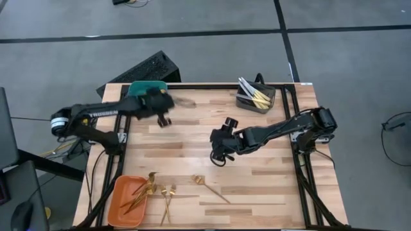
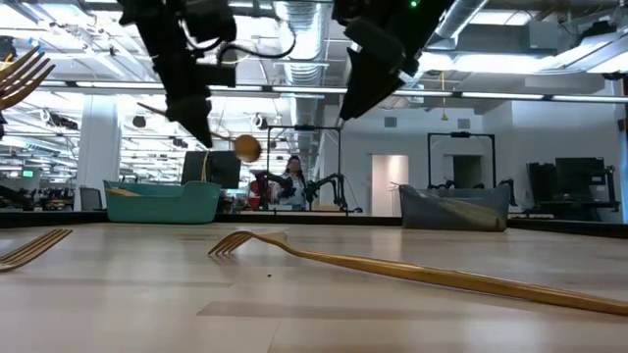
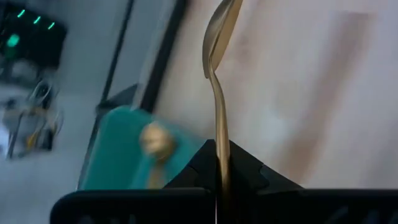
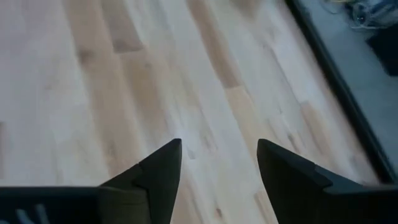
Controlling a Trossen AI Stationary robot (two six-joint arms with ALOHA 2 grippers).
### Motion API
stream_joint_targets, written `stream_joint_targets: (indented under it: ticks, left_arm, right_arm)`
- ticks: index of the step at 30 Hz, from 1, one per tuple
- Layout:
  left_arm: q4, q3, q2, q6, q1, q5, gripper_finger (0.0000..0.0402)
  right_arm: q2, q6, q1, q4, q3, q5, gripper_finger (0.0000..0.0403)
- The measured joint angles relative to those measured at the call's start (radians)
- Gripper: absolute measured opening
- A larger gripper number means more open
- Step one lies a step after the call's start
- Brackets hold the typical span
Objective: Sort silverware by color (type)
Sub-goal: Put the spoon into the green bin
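Note:
My left gripper (image 1: 164,118) hangs over the table's far left, beside the teal bin (image 1: 149,87), shut on a gold spoon (image 3: 217,74). In the low view the spoon's bowl (image 2: 245,148) shows in the air above that bin (image 2: 167,201). My right gripper (image 1: 221,146) hovers open over bare wood near the table's middle, with nothing between its fingers (image 4: 160,174). More gold silverware lies near the front edge: two forks (image 1: 168,197) and another piece (image 1: 209,187). My left gripper pinches the spoon's handle (image 3: 219,140) between its two shut fingers. The spoon lies crosswise to the fingers, its bowl (image 3: 219,28) at the far end. The fingers slant downward, and the spoon is lifted clear of the table.
An orange bin (image 1: 119,215) with gold pieces sits at the front left corner. A dark grey bin (image 1: 270,102) holding knives (image 1: 253,95) stands at the back right. A long gold fork (image 2: 392,270) lies close to the low camera. A person (image 2: 292,181) is far behind the table.

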Motion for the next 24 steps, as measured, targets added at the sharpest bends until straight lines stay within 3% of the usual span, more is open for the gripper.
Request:
stream_joint_targets:
  ticks: [6,12,16,19,24]
  left_arm:
    - [-0.01,0.0,-0.015,0.104,0.306,0.048,0.0001]
    - [-0.017,-0.009,0.002,0.16,0.493,0.101,0.0001]
    - [-0.015,-0.009,0.023,0.183,0.565,0.188,0.0001]
    - [-0.027,-0.009,0.054,0.187,0.603,0.2,0.0001]
    - [-0.036,-0.009,0.133,0.147,0.625,0.162,0.0028]
  right_arm:
    - [0.0,0.076,0.028,-0.031,-0.033,0.033,0.0228]
    - [0.002,0.184,0.055,0.022,-0.138,0.026,0.0228]
    - [0.002,0.204,0.062,0.175,-0.208,-0.068,0.0228]
    - [0.005,0.209,0.064,0.278,-0.237,-0.135,0.0228]
    - [0.01,0.269,0.083,0.354,-0.244,-0.149,0.0228]
